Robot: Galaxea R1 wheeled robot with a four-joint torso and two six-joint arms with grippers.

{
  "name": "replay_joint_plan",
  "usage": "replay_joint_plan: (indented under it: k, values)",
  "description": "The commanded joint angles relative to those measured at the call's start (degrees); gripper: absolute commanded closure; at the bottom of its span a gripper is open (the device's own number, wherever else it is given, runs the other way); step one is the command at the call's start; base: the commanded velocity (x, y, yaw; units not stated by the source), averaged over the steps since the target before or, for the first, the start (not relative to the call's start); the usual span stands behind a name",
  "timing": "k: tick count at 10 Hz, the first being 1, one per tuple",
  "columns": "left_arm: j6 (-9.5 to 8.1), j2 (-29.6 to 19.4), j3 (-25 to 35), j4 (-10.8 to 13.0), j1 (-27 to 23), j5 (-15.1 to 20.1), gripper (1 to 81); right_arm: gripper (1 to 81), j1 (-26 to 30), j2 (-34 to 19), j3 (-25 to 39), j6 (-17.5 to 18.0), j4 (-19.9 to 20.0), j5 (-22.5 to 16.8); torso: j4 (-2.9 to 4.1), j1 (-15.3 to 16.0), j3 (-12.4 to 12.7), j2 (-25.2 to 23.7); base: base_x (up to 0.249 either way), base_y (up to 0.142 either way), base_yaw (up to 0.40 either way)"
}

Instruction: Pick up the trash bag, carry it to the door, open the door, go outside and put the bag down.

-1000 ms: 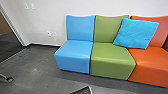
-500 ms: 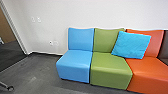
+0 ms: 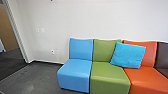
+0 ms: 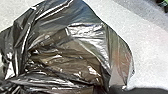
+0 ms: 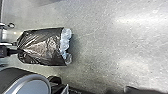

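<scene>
Trash bag [image 5: 41, 46], dark and glossy with pale lumps showing at its wide end, is hanging from the right pincer [image 5: 16, 51], which is clamping its gathered neck; whether the left pincer is gripping anything, one cannot tell. Right of centre in the head view, a turquoise cushion [image 3: 128, 55] is leaning against green [image 3: 110, 77] and orange seats [image 3: 147, 78].

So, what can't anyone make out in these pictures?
- Most of what the black trash bag holds, left wrist view: hidden by its crumpled plastic.
- The pale lumps at its end, right wrist view: too blurred to name.
- The dark brown seat beside the orange one, head view: cut off by the right edge.
- The small wall fittings, head view: too small to identify.
</scene>
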Motion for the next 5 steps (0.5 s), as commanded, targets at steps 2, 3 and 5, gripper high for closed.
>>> replay_joint_plan:
  k: [2,3,5]
  values:
    - [0.22,-1.34,0.28,-0.49,-4.46,2.78,81.1,1.0,1.00,2.45,-3.23,-1.25,0.85,-1.25,0.00,-4.79,1.51,7.39,0.000,0.000,0.000]
    - [0.31,-1.43,0.28,-0.14,-3.41,2.78,81.1,1.0,-0.06,3.25,-3.68,-1.78,0.76,-0.80,0.00,-5.81,1.97,8.88,0.000,0.000,0.000]
    - [0.58,-1.17,0.11,1.36,-1.04,1.56,81.1,1.0,-2.69,5.00,-5.35,-3.26,0.76,0.95,-0.02,-8.04,2.76,12.38,0.000,0.000,0.000]
